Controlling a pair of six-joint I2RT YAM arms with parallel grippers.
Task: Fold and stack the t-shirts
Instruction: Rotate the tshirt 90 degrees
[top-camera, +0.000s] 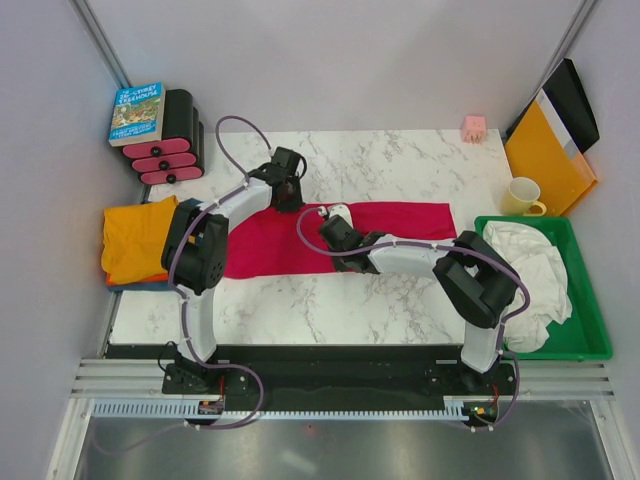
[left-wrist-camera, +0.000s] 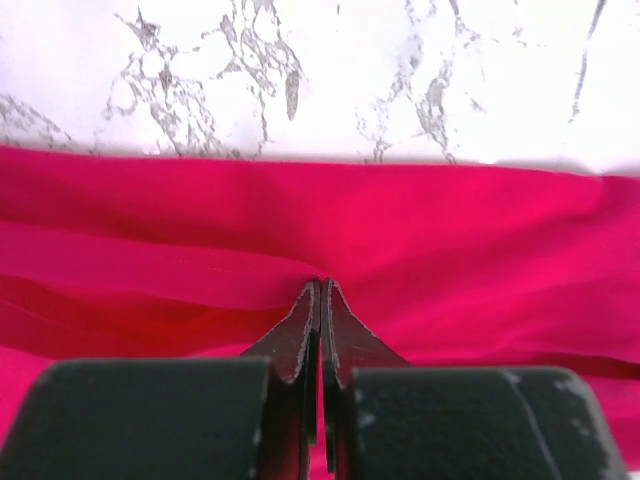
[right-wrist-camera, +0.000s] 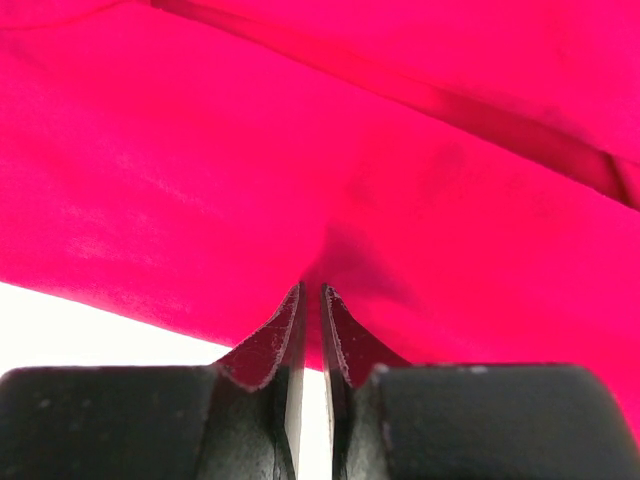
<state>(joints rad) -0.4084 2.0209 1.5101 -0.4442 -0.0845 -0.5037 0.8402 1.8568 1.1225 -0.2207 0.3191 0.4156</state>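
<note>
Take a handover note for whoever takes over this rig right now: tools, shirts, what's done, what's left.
Left tool: shut, pinching the red shirt at its far edge.
Right tool: shut on the same shirt, around the middle of its length.
Red shirt: lies as a long band across the table.
Orange shirt: at the table's left edge, apparently folded, on top of a blue shirt of which only a sliver shows.
Done: orange and blue look stacked.
Left: finish folding the red shirt, then put it on that stack.
</note>
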